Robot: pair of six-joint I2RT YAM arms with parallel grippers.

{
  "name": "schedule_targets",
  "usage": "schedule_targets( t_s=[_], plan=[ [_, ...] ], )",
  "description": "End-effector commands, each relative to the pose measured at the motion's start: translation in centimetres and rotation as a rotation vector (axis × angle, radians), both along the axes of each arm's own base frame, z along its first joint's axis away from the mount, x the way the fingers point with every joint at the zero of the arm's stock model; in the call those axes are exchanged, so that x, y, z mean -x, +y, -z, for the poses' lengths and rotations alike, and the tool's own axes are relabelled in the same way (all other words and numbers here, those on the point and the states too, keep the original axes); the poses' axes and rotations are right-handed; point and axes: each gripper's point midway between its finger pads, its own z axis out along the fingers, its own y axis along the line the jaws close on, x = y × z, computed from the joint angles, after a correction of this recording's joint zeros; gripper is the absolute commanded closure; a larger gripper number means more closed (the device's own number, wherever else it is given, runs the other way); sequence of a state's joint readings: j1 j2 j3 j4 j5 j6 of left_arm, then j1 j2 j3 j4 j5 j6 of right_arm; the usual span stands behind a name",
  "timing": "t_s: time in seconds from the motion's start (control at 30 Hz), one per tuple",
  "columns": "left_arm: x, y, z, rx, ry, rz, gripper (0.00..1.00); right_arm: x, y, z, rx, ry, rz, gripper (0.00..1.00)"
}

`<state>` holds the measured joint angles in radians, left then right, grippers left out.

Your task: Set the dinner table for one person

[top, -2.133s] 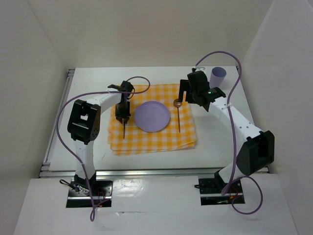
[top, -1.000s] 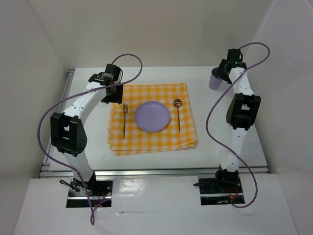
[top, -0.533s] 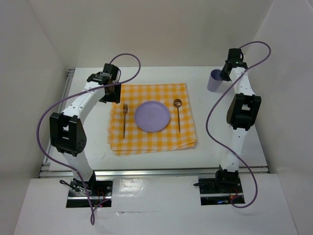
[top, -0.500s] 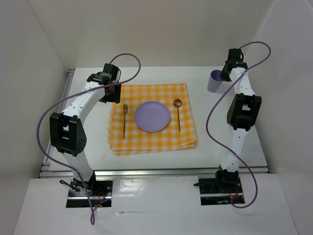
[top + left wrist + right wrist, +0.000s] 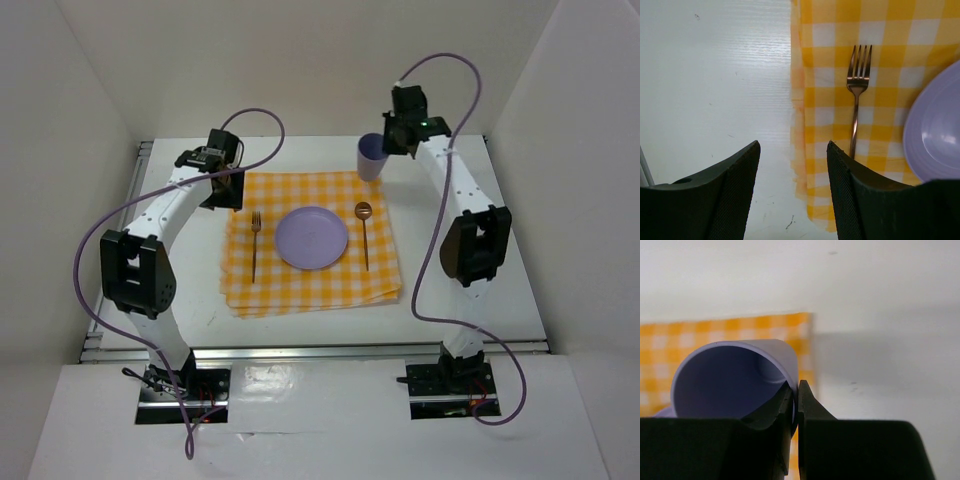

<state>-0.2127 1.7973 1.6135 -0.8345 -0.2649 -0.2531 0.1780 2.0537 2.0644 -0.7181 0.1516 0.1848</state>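
Note:
On the white dinner table (image 5: 460,300) lies a yellow-and-white checked cloth (image 5: 310,285). A lilac plate (image 5: 312,237) sits at its middle, a fork (image 5: 255,243) to the left and a copper spoon (image 5: 365,232) to the right. My right gripper (image 5: 385,140) is shut on the rim of a lilac cup (image 5: 371,157), held above the cloth's far right corner; one finger is inside the cup (image 5: 735,380), the other outside. My left gripper (image 5: 222,195) hangs open over the cloth's left edge, with the fork (image 5: 858,95) just beyond its fingers.
White walls close the table in at the back and both sides. A metal rail (image 5: 300,350) runs along the near edge, in front of the arm bases. Purple cables loop above both arms.
My right gripper has shut on the cup at the far right and carried it left, toward the cloth's far right corner. The left arm has risen and opened its gripper wider.

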Motion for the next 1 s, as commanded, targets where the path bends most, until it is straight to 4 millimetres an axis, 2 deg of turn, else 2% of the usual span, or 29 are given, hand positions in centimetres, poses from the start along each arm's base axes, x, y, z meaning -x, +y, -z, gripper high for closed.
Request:
schedule_targets(
  t_s=[0.0, 0.07, 0.13, 0.17, 0.23, 0.37, 0.4, 0.67, 0.73, 0.77, 0.87, 0.97],
  plan=[
    [-0.2, 1.1, -1.6, -0.003, -0.053, -0.008, 0.37, 0.6, 3.4, 0.9, 0.01, 0.031, -0.08, 1.0],
    [0.2, 1.5, -1.4, -0.005, -0.045, -0.017, 0.37, 0.3, 5.4, 0.9, 0.016, 0.028, -0.11, 1.0],
    [0.0, 1.9, -1.8, -0.002, -0.063, -0.027, 0.37, 0.0, 6.5, 2.7, 0.03, 0.06, -0.124, 1.0],
    [0.3, 1.8, -1.8, 0.005, -0.06, -0.022, 0.37, -0.1, 7.2, 2.5, 0.029, 0.057, -0.134, 1.0],
    [0.2, 2.1, -1.8, 0.005, -0.06, -0.031, 0.37, -0.4, 7.3, 3.8, 0.036, 0.085, -0.135, 1.0],
    [0.3, 2.4, -1.9, 0.015, -0.069, -0.036, 0.37, -0.3, 7.2, 4.8, 0.041, 0.104, -0.135, 1.0],
    [0.3, 2.4, -1.9, 0.015, -0.069, -0.036, 0.37, 0.1, 7.1, 5.6, 0.046, 0.127, -0.135, 1.0],
    [0.3, 2.2, -1.9, 0.022, -0.068, -0.031, 0.37, -0.7, 7.7, 7.9, 0.035, 0.136, -0.148, 1.0],
    [0.5, 2.2, -1.5, 0.021, -0.057, -0.031, 0.37, -1.1, 8.0, 7.4, 0.027, 0.127, -0.155, 0.81],
    [0.5, 2.2, -1.5, 0.021, -0.057, -0.031, 0.37, -1.1, 8.0, 7.9, 0.029, 0.136, -0.155, 0.73],
    [0.5, 2.2, -1.5, 0.021, -0.057, -0.031, 0.37, -1.2, 8.2, 7.8, 0.02, 0.128, -0.161, 0.55],
    [0.5, 2.2, -1.5, 0.021, -0.057, -0.031, 0.37, -1.2, 8.4, 7.3, 0.012, 0.121, -0.168, 0.44]
  ],
)
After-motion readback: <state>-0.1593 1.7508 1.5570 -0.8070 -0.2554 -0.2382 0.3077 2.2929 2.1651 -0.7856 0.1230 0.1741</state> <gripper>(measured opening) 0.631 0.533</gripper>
